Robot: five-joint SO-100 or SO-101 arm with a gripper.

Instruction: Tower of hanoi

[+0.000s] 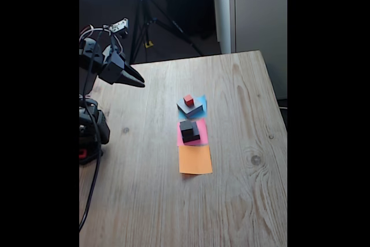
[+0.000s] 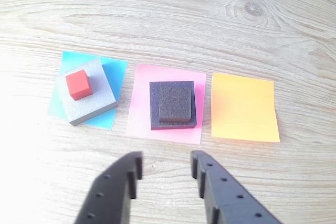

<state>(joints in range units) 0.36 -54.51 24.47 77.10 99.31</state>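
Observation:
The tower of hanoi stands in two stacks. A tiny red cube (image 2: 79,84) (image 1: 188,100) sits on the wide flat grey block (image 2: 97,103) (image 1: 195,108), which rests on a blue paper square (image 2: 114,72). To its right in the wrist view, the small dark grey block (image 2: 175,103) lies on the medium black block (image 2: 155,106) (image 1: 189,132), on a pink paper square (image 2: 140,127). My gripper (image 2: 166,169) (image 1: 140,81) hangs open in the air with nothing between its fingers. In the fixed view it is well left of the blocks.
An empty orange paper square (image 2: 244,107) (image 1: 195,159) lies beside the pink one. The wooden table (image 1: 243,201) has bare room all around. The arm's base (image 1: 92,128) and its cable sit at the table's left edge, and a tripod (image 1: 144,21) stands behind.

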